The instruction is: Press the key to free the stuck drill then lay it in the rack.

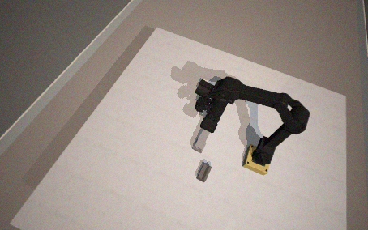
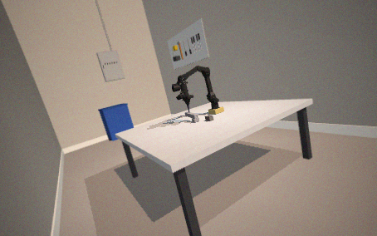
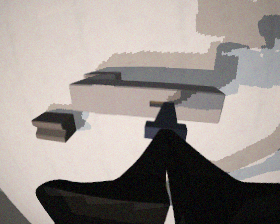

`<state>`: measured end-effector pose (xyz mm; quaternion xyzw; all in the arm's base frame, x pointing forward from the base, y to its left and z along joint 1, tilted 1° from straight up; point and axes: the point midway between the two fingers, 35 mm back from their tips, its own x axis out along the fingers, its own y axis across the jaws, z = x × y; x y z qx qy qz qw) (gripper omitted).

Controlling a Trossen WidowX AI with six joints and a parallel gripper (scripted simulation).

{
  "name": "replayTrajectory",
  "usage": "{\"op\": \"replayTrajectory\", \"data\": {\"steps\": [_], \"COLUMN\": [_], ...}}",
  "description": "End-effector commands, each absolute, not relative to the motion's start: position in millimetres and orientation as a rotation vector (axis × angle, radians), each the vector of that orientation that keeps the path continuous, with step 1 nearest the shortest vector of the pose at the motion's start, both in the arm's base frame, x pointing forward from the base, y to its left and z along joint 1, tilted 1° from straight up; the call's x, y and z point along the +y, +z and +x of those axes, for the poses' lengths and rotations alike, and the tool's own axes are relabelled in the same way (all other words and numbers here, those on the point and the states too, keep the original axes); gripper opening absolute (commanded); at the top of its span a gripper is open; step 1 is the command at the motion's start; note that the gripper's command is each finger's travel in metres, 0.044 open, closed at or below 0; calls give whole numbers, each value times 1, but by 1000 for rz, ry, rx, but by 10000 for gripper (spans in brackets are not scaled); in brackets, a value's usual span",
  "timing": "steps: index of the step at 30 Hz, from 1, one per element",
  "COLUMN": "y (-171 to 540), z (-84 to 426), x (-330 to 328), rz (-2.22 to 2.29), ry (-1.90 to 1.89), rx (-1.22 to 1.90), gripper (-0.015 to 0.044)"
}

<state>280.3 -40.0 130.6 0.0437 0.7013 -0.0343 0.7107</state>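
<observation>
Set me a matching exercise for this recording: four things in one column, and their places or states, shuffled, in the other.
Things
1. Gripper
2. Arm's base
3. Small grooved block
4. Blue chair back

Places or states
A. On the tabletop, apart from the long pale block
B. Beyond the table's edge
C. Fingers together, pointing down over the long pale block
D. Yellow, under the arm

Pairs: 1-C, 2-D, 3-A, 4-B
</observation>
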Motion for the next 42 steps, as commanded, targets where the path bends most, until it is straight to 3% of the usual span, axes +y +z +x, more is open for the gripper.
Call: {"op": "replayTrajectory", "data": {"steps": [1,42], "y": [128,113], "z": [280,277], "x": [-41,-41], "rz": [88,88], "ry": [-77,-77], "rx": [1559,1560], "gripper": [0,0]}}
